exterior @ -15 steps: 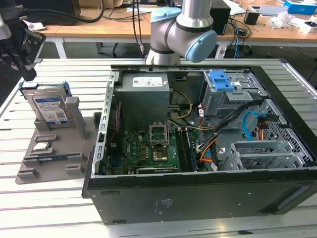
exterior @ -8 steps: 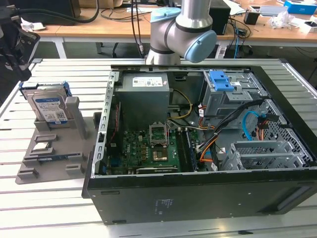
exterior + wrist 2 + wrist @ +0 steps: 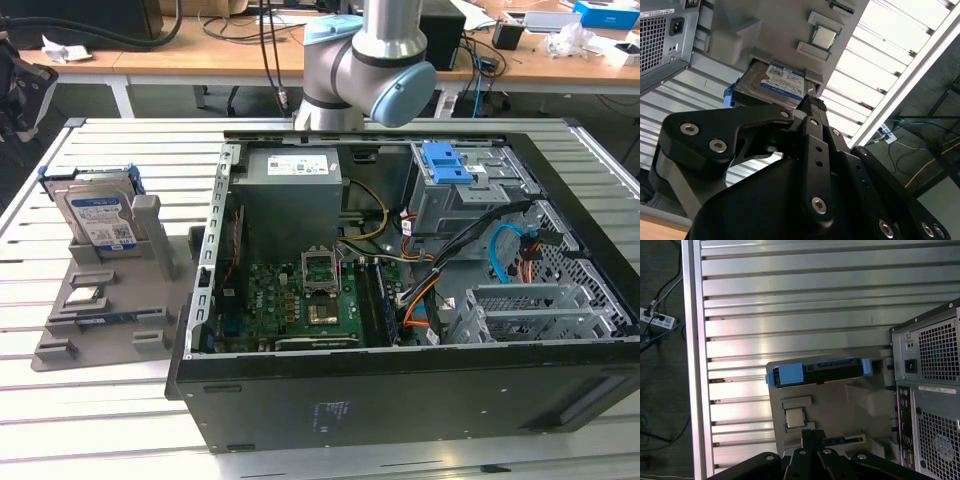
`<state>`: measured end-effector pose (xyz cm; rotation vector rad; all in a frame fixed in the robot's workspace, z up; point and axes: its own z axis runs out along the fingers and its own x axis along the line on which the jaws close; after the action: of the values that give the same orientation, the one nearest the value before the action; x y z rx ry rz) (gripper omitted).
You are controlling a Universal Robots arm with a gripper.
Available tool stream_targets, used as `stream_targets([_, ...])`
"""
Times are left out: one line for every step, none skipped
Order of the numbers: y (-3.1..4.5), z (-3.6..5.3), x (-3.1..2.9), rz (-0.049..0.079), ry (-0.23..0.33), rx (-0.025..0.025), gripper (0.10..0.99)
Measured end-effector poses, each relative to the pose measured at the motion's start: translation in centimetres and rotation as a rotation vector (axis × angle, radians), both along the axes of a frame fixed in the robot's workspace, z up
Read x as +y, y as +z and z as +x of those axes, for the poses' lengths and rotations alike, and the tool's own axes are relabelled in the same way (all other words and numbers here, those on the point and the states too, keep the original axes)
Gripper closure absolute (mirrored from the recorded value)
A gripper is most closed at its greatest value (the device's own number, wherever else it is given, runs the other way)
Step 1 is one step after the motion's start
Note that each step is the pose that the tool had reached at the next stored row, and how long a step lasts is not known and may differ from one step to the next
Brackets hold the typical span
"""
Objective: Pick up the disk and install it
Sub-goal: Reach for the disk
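The blue-framed rectangular silver disk point(image 3: 100, 215) is seated upright in a grey plastic holder point(image 3: 120, 297). The fingers point(image 3: 816, 440) are closed on nothing; if left unopened, the disk could be knocked.

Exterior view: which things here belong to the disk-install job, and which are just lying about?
Job: disk, standing in the grey holder; open computer case; robot arm.
Lying about: processor chip on the holder's base; power supply in the case; desk clutter behind.
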<state>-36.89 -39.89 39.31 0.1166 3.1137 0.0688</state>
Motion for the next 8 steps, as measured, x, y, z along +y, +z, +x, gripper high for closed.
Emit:
stream_targets([0.0, -0.17, 0.0, 0.0, 0.0, 0.0, 0.98])
stream_targets([0.0, -0.38, 0.0, 0.0, 0.0, 0.0, 0.98])
stream_targets([0.0, -0.51, 0.0, 0.0, 0.0, 0.0, 0.98])
stream_targets([0.0, -0.54, 0.0, 0.0, 0.0, 0.0, 0.98])
stream_targets([0.0, -0.54, 0.0, 0.0, 0.0, -0.0001, 0.98])
stream_targets([0.0, -0.55, 0.0, 0.0, 0.0, 0.0, 0.98])
stream_targets([0.0, -0.55, 0.0, 0.0, 0.0, 0.0, 0.98])
stream_targets([0.0, -0.56, 0.0, 0.0, 0.0, 0.0, 0.98])
